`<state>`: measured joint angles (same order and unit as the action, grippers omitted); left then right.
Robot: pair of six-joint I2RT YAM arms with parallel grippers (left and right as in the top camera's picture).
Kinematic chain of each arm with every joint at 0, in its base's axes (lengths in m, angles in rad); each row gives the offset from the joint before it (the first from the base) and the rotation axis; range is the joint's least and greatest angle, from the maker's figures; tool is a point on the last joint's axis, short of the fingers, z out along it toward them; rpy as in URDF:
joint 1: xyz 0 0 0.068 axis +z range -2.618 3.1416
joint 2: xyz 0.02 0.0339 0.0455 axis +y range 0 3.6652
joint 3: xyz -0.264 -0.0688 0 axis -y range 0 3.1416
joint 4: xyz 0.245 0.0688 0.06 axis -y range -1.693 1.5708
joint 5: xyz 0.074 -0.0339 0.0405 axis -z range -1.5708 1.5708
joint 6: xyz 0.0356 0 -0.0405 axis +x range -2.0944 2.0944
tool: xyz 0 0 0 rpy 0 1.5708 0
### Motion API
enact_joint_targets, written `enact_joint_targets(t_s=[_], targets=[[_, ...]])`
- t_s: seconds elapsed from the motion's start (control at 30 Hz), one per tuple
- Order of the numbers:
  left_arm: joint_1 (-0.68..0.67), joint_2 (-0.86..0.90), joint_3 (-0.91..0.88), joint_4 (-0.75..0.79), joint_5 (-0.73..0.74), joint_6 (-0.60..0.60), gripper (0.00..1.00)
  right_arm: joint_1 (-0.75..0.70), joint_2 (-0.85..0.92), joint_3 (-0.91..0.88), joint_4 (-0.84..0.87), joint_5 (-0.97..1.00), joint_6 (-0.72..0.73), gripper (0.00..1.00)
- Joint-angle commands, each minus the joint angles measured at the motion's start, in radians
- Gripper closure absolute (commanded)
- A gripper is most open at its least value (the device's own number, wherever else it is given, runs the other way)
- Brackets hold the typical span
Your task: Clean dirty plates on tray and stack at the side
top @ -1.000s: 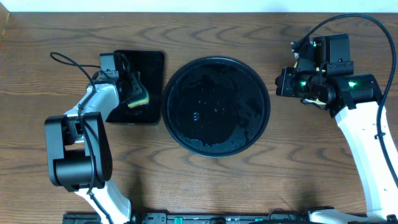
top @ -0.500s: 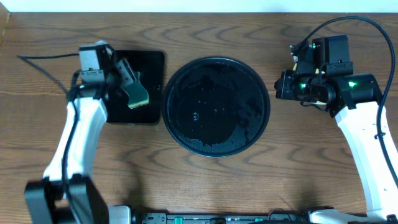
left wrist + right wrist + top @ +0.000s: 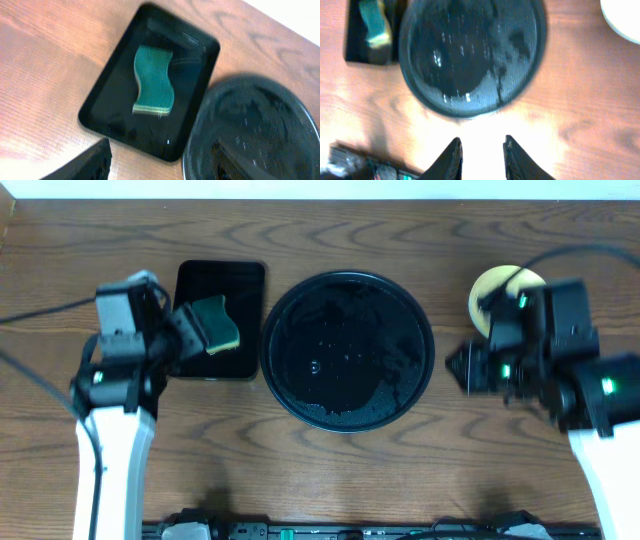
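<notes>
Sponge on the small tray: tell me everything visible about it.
The sponge is a wavy-edged pad with its dark green scouring face up and a thin yellow layer showing along its near edge. It looks soft and intact. It lies flat near the middle of the small rectangular black tray, lengthwise along it, touching only the tray floor. Nothing holds it: the left gripper is open and clear of it.
</notes>
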<state>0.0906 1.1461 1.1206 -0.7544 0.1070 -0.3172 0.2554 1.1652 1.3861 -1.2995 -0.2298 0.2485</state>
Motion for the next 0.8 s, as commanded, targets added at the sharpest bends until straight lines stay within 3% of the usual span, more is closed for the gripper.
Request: enact_joint_targets(t_s=[0.0, 0.23, 0.27, 0.3, 0.33, 0.4, 0.5, 0.77], targets=[[0.003, -0.089, -0.003, -0.084, 0.024, -0.002, 0.35, 0.074, -0.083, -0.071, -0.041, 0.192, 0.022, 0.73], [0.003, -0.277, -0.032, -0.280, 0.081, 0.015, 0.34, 0.163, -0.296, -0.358, 0.137, 0.218, 0.077, 0.61], [0.003, -0.313, -0.049, -0.285, 0.087, 0.018, 0.34, 0.166, -0.324, -0.406, 0.177, 0.218, 0.077, 0.46], [0.003, -0.352, -0.068, -0.285, 0.089, 0.018, 0.34, 0.165, -0.345, -0.445, 0.211, 0.218, 0.077, 0.18], [0.003, -0.399, -0.092, -0.284, 0.088, 0.018, 0.34, 0.165, -0.361, -0.481, 0.247, 0.219, 0.077, 0.01], [0.003, -0.476, -0.129, -0.285, 0.088, 0.018, 0.32, 0.165, -0.379, -0.542, 0.314, 0.219, 0.077, 0.01], [0.003, -0.577, -0.181, -0.285, 0.088, 0.017, 0.20, 0.165, -0.374, -0.609, 0.402, 0.218, 0.077, 0.01], [0.003, -0.650, -0.203, -0.292, 0.087, 0.017, 0.18, 0.165, -0.334, -0.643, 0.465, 0.219, 0.077, 0.01]])
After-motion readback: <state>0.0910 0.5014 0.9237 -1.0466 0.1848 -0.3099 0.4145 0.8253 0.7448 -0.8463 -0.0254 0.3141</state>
